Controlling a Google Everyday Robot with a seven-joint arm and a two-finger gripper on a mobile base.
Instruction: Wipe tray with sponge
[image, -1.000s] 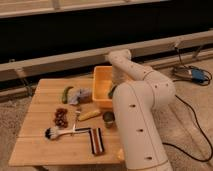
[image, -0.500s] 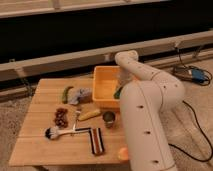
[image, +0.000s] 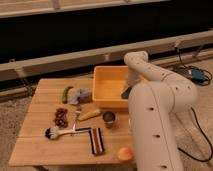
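The yellow-orange tray (image: 107, 89) stands at the back right of the wooden table (image: 40, 145). My white arm reaches down into its right half. The gripper (image: 128, 89) is at the arm's lower end, low inside the tray by the right wall and largely hidden by the arm. A dark teal piece of the sponge (image: 126, 93) sticks out beneath it, on the tray floor, so the gripper looks shut on the sponge.
Left of the tray lie a green pepper (image: 66, 93) and a grey-blue cloth (image: 80, 96). In front are dark grapes (image: 61, 117), a yellow piece (image: 90, 114), a metal cup (image: 109, 119), a brush (image: 55, 132), a striped item (image: 96, 141) and an orange fruit (image: 125, 153). Cables run on the floor at right.
The arm has swung from the tray's left-middle toward its right side, and the sponge has moved with it.
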